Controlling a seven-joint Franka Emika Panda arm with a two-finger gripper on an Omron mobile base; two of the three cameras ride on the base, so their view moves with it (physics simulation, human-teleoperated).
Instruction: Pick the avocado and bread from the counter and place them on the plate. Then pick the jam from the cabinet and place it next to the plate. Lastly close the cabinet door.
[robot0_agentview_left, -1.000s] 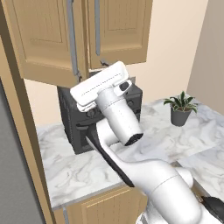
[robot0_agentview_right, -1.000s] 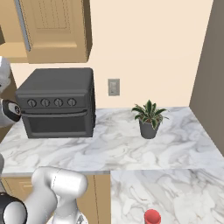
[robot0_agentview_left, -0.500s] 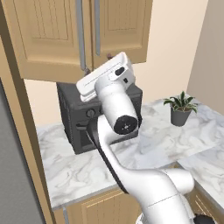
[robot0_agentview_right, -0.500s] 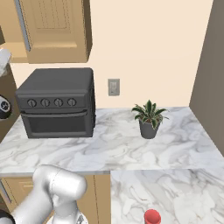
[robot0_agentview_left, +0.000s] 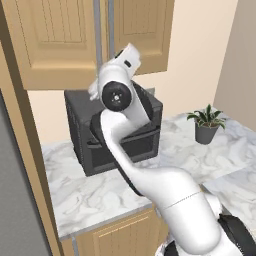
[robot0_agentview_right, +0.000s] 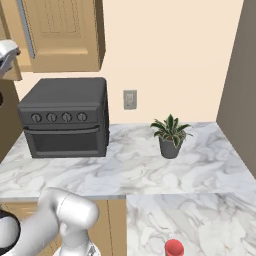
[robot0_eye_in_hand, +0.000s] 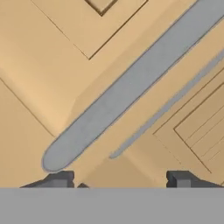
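My two-finger gripper (robot0_eye_in_hand: 119, 178) points at the light tan wooden panelled cabinet door (robot0_eye_in_hand: 48, 74) from very close. In the hand view my two dark fingertips (robot0_eye_in_hand: 59, 178) rise at the bottom, well apart, with bare wood between them and nothing held. The door's long grey metal bar handle (robot0_eye_in_hand: 127, 87), flat with a rounded end, runs diagonally across that view; its lower end lies just above my left fingertip. Whether either tip touches the door or the bar I cannot tell. A second, thinner grey bar (robot0_eye_in_hand: 170, 103) lies beside it on the neighbouring panel.

From the left base view, my white arm (robot0_agentview_left: 165, 190) rises from the lower right, bends at a dark round joint (robot0_agentview_left: 116, 95), and reaches up to the tall tan wall cabinet (robot0_agentview_left: 55, 40), with the hand close to the vertical grey handles where the two doors meet. The left door is still partly open; some of the interior can be seen in the right base view.

Below the cabinet a dark grey boxy oven (robot0_agentview_right: 65, 122) with four round knobs stands on the white marble counter with grey veins (robot0_agentview_right: 135, 170). A small green plant in a grey pot (robot0_agentview_right: 170, 136) stands to the oven's right, well apart from it. A small red rounded object (robot0_agentview_right: 174, 247) sits at the lower edge of the right base view.
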